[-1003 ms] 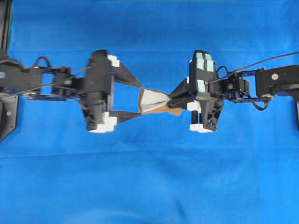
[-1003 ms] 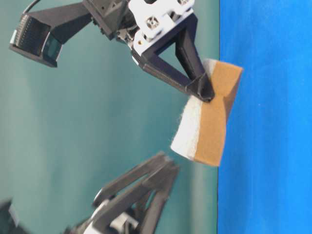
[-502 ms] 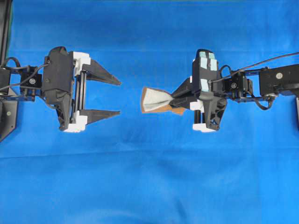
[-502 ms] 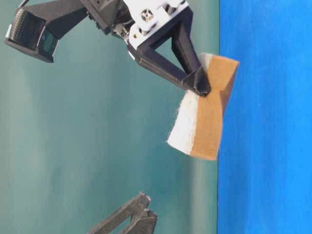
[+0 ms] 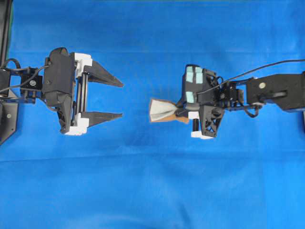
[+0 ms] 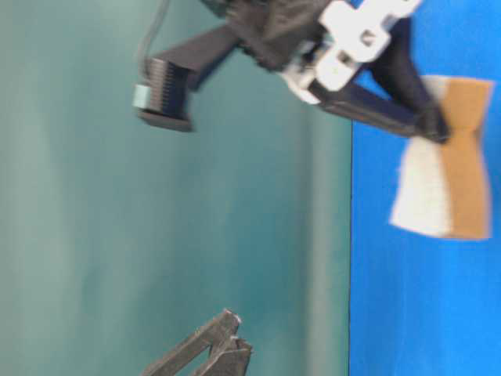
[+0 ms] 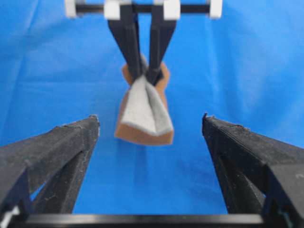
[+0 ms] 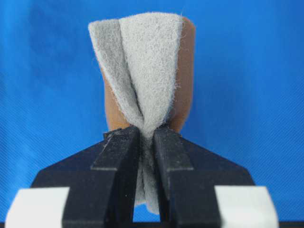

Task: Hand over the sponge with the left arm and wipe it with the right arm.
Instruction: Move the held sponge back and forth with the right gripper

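Two hands face each other over your blue table [image 5: 152,191]: the right hand [image 5: 177,112] pinches the sponge [image 5: 161,110] at its middle, grey face showing, likely for wiping; the left hand [image 5: 120,99] hangs spread wide, well apart.

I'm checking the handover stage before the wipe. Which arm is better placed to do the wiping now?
The right. The right gripper is shut on the sponge, pinching it at the middle above the blue cloth. The left gripper stands open, apart from the sponge and holding nothing.
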